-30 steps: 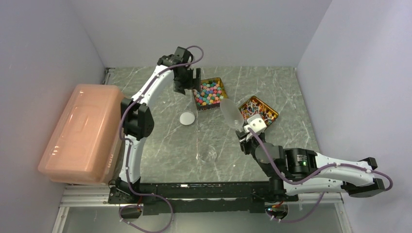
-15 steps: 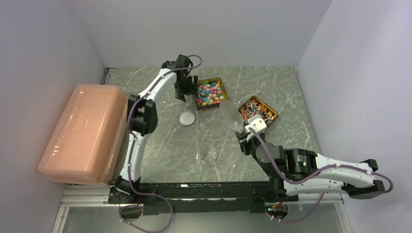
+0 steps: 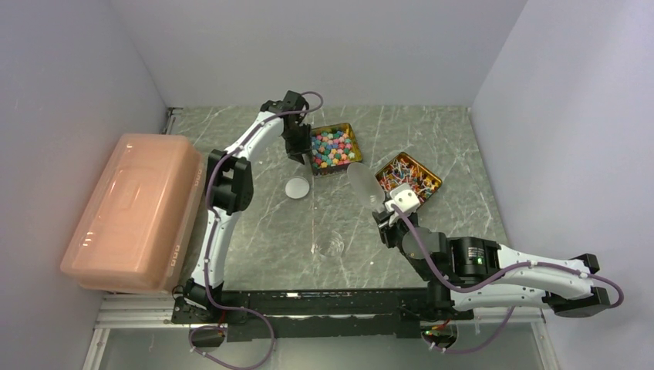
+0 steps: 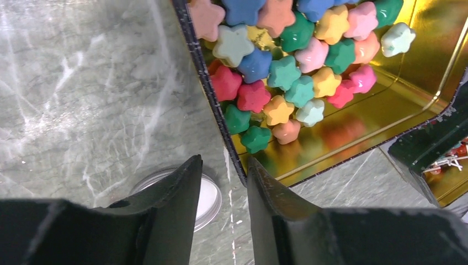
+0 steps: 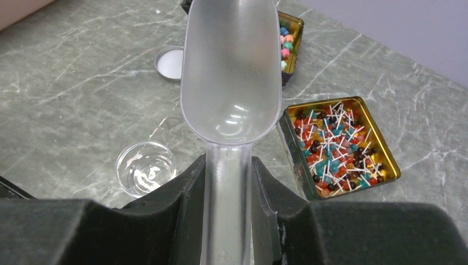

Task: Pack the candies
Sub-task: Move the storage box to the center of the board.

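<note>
Hiding part of lid point(image 4: 208, 196): left gripper point(image 4: 223, 163).

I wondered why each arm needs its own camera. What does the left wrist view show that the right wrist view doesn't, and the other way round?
Only the left wrist view: the left gripper, open, astride the gold tin's wall, with star-shaped candies close up. Only the right wrist view: the right gripper clamping an empty clear scoop, and a small clear jar. Both: that tin, the white lid, the marble table.
</note>
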### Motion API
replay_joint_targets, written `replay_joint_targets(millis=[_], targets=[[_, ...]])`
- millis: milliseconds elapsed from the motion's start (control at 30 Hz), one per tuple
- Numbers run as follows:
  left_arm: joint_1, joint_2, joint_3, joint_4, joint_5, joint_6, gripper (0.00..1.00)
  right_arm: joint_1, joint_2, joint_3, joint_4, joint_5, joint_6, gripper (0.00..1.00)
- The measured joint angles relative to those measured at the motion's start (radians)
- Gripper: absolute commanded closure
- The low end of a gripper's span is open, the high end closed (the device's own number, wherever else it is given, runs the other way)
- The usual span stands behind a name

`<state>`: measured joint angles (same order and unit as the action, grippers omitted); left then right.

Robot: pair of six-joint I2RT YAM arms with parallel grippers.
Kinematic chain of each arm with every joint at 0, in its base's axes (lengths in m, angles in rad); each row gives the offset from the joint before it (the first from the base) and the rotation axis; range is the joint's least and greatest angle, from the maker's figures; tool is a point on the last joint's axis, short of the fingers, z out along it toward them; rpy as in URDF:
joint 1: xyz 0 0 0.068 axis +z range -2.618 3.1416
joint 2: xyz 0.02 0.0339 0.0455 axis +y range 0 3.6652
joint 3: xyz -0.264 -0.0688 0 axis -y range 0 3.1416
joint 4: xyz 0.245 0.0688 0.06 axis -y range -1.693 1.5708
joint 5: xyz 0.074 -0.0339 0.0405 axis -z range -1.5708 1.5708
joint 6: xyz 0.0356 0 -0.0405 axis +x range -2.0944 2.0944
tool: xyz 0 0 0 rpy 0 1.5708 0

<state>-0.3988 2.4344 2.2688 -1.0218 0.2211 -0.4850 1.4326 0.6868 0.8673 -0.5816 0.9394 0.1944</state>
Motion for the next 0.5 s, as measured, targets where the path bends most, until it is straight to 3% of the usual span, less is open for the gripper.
replay_joint_targets(millis=[133,267,500], targets=[[-0.005,0.0,0.0,0.009,0.012,0.003,0.72,-0.001,0.002,0.0,0.0,-0.006,0.002,1.0],[-0.011,-0.001,-0.016,0.031,0.028,0.01,0.89,-0.003,0.001,-0.005,0.004,-0.007,0.011,1.0],[-0.017,-0.032,-0.065,0.053,0.025,0.026,1.0,-0.003,0.001,-0.011,0.003,-0.018,0.034,1.0]])
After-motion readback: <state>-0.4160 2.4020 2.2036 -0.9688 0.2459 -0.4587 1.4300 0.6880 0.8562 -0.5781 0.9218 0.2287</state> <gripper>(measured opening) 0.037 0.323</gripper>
